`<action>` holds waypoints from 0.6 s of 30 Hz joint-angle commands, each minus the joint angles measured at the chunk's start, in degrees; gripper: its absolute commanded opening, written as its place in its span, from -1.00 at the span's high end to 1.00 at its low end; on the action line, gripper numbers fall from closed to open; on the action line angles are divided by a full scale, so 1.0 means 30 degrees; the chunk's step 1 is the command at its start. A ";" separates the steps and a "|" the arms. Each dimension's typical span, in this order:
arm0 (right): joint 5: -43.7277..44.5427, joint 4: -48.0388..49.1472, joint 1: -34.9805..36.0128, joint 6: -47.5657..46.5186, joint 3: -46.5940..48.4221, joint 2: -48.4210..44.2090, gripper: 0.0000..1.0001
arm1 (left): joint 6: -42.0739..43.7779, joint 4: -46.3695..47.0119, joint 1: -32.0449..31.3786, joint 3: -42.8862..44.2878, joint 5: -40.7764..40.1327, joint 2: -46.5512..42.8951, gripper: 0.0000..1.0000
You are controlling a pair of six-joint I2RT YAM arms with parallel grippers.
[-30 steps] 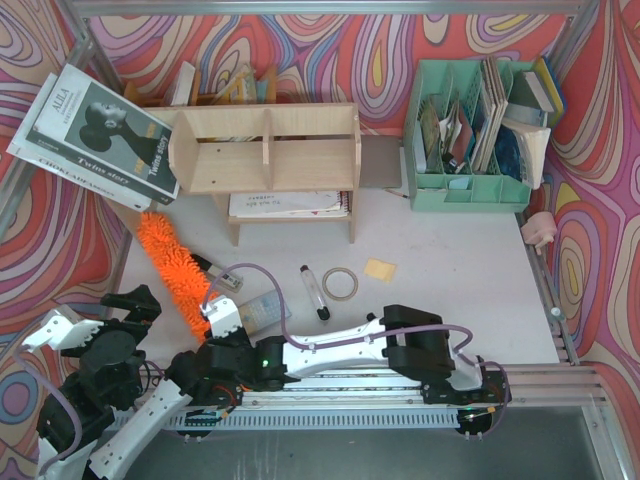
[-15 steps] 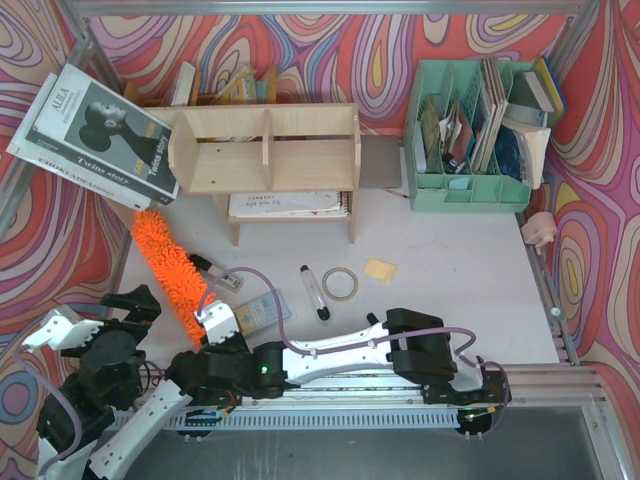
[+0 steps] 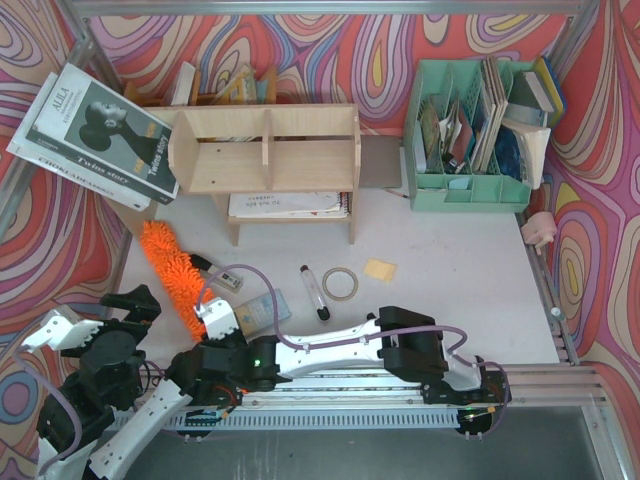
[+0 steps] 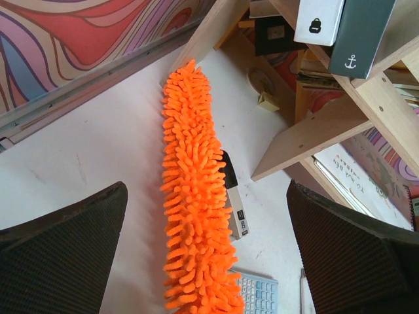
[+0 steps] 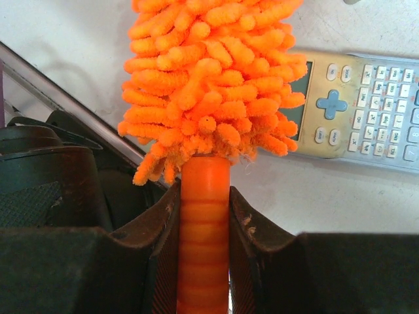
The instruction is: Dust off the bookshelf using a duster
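My right end effector is clamped on the duster by its handle. The head is held over the surface, front-left of the bookshelf. I'd lift first, then sweep the top board slowly (firm grip throughout). The left end effector stands apart, empty.

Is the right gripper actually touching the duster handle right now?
Touching. The right wrist view shows the right gripper shut on the duster: both fingers press flush against its orange handle, with no gap on either side.

Robot lab cell w/ alu frame, swirl-print backdrop.
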 commanded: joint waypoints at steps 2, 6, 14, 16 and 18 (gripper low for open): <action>0.0688 0.2670 0.0080 -0.1241 -0.0881 -0.1871 1.00 | -0.0061 -0.0331 -0.0059 -0.0123 -0.0514 -0.0263 -0.97; 0.1470 0.5830 0.0264 -0.2771 -0.2315 -0.3682 1.00 | -0.0027 -0.0301 -0.0052 -0.0123 -0.0522 -0.0252 -0.96; 0.2809 0.6693 0.0812 -0.3629 -0.2532 -0.4244 1.00 | -0.0026 -0.0301 -0.0052 -0.0123 -0.0524 -0.0212 -0.97; 0.3047 0.6177 0.0812 -0.3309 -0.2408 -0.3908 1.00 | -0.0027 -0.0312 -0.0052 -0.0123 -0.0519 -0.0228 -0.97; 0.2995 0.5155 0.0676 -0.2822 -0.2047 -0.3345 1.00 | -0.0041 -0.0318 -0.0052 -0.0123 -0.0517 -0.0286 -0.97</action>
